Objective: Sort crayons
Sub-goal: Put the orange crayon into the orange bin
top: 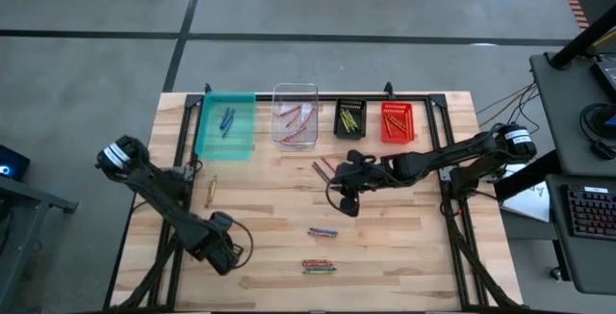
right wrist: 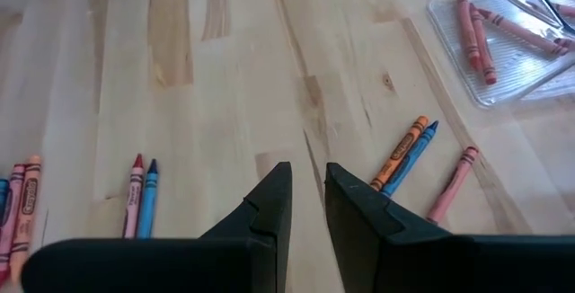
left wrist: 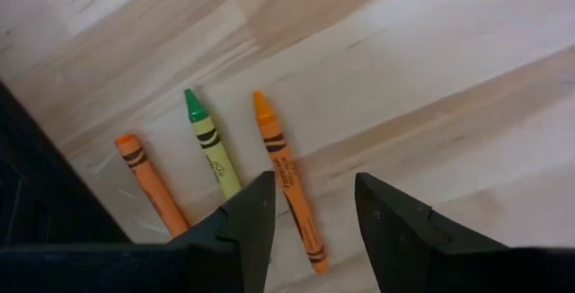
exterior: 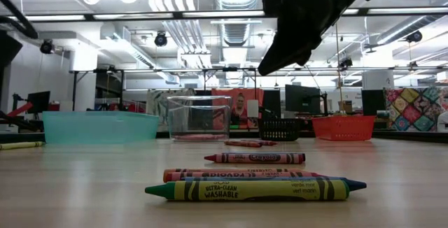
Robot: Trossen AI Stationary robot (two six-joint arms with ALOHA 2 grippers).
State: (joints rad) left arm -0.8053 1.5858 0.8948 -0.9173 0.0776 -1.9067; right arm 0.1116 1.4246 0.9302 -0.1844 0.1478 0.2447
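Loose crayons (exterior: 255, 188) await sorting; left gripper (left wrist: 310, 208) hovers open and empty, needing to descend and pinch one.

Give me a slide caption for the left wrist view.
Left claw open above three crayons on the wooden table: two orange, one yellow-green.

Crayons (top: 320, 267) before bins (top: 295, 115) (scattered).

Four bins (top: 295, 116) stand in a row; two arms work the table (top: 414, 247).
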